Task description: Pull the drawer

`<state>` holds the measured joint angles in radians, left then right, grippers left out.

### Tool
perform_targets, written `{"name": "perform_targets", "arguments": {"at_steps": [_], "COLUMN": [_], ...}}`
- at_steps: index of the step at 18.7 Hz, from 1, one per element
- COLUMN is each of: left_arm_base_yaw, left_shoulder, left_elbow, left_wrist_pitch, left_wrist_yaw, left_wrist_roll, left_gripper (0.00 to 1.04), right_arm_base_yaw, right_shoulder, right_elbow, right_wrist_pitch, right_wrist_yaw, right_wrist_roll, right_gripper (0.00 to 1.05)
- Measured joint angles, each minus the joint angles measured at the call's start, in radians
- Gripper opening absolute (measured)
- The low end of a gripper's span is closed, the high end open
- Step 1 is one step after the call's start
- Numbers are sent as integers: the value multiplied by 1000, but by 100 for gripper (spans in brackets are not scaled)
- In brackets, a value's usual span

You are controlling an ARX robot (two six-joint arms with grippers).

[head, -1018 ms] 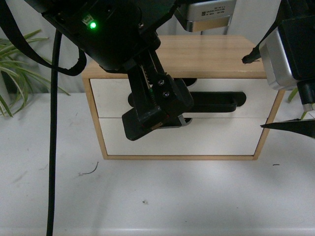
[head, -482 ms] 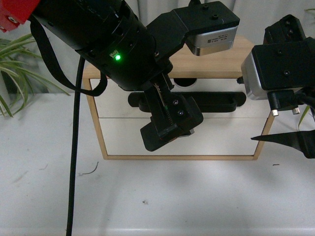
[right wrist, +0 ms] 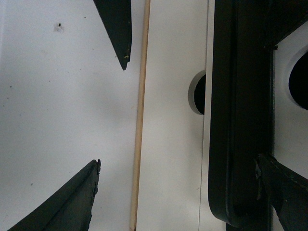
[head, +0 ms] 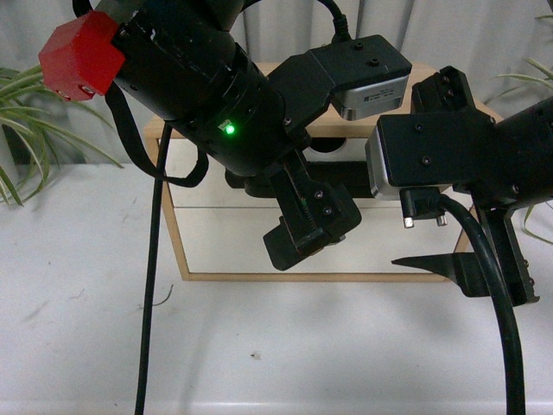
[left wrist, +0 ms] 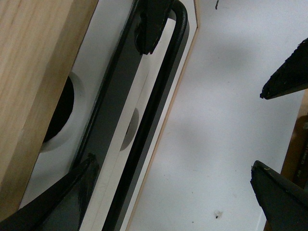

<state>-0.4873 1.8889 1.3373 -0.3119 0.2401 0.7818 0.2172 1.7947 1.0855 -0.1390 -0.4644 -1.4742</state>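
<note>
Evidently, the pull is only at its opening stage. The drawer is the upper of two in a small wooden cabinet set on the white tabletop. Its white front appears to lie about level with the plain lower drawer front beneath it. No clear overhang can be made out, though much of the front is masked by the arms in the front view. The half-round notch in its top edge is partly tucked under the cabinet's top board.

The left gripper is positioned from above at the long black bar handle. In the left wrist view its fingers are shown spread apart along the handle, so the jaws are parted and nothing is clamped. The tips appear to sit at the bar, but whether they are hooked fully behind it cannot be told.

The right gripper is held up at the handle, with only its outer finger out in front of the cabinet's bottom rail. Its jaws are wide apart and empty, and its inner fingertips are at the handle.

The reach is therefore judged to be done, and engagement with the handle nearly so. Drawing the drawer out toward the robot is judged to be what is left, and that is nearly all of the task.
</note>
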Motion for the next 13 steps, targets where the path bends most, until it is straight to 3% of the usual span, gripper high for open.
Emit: {"name": "perform_targets", "arguments": {"at_steps": [13], "left_arm_base_yaw": [-11], "left_shoulder": [62], "left_elbow": [10], "left_wrist_pitch": [52], "left_wrist_yaw": [-3], "left_wrist_roll": [-43], "left_gripper": [98], "right_arm_base_yaw": [11], "right_shoulder": [77], "right_elbow": [-22], "right_wrist_pitch": [115], "right_wrist_yaw": [-3], "right_wrist_roll": [45], "right_gripper": [98]}}
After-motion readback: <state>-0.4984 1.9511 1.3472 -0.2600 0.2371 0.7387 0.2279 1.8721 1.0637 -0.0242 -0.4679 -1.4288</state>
